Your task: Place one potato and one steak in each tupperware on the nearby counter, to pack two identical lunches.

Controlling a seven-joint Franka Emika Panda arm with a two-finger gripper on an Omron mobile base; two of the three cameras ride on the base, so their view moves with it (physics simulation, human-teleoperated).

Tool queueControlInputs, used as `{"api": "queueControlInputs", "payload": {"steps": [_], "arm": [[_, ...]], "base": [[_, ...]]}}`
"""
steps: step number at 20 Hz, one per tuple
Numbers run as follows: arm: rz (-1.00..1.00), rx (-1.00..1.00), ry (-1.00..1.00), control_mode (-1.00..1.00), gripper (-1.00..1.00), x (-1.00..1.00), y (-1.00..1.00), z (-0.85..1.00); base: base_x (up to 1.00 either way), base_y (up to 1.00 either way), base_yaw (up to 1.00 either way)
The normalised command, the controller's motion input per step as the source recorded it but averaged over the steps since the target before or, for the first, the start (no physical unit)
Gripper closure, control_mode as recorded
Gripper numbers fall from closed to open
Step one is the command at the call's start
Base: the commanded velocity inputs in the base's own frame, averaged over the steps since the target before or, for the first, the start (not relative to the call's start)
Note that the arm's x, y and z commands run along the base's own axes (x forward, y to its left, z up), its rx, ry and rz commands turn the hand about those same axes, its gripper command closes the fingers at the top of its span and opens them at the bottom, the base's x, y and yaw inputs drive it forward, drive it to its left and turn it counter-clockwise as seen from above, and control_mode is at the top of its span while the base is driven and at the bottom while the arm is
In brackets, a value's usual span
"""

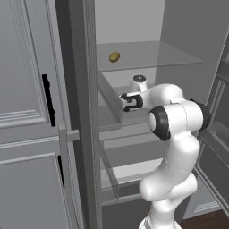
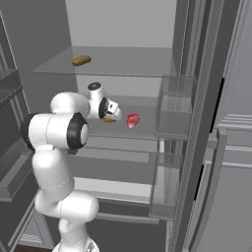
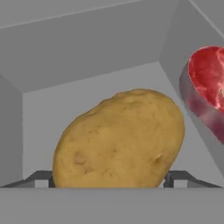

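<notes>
Potato [image 3: 119, 140], lumpy golden-brown oval, sits between the spread tool's [image 3: 111, 178] tips, glossy red steak [image 3: 209, 89] beside.

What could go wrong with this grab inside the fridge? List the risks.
1. The gripper has a finger on each side of the golden potato, but that potato is oval and lumpy, so it may squirt out as the jaws close.
2. The red steak lies close beside it on the same shelf; lifting out could nudge it.
3. The arm reaches in between glass shelves, so a steep lift may knock the one above.
</notes>
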Motion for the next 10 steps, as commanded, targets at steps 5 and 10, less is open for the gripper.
{"api": "queueControlInputs", "payload": {"steps": [5, 10], "arm": [[0.00, 0.02, -0.18, -1.00, 1.00, -1.00, -0.33, 0.44], [0.00, 0.00, -0.09, -1.00, 1.00, -1.00, -0.05, 0.88]], "base": [[0.00, 0.00, 0.00], [0.00, 0.00, 0.00]]}}
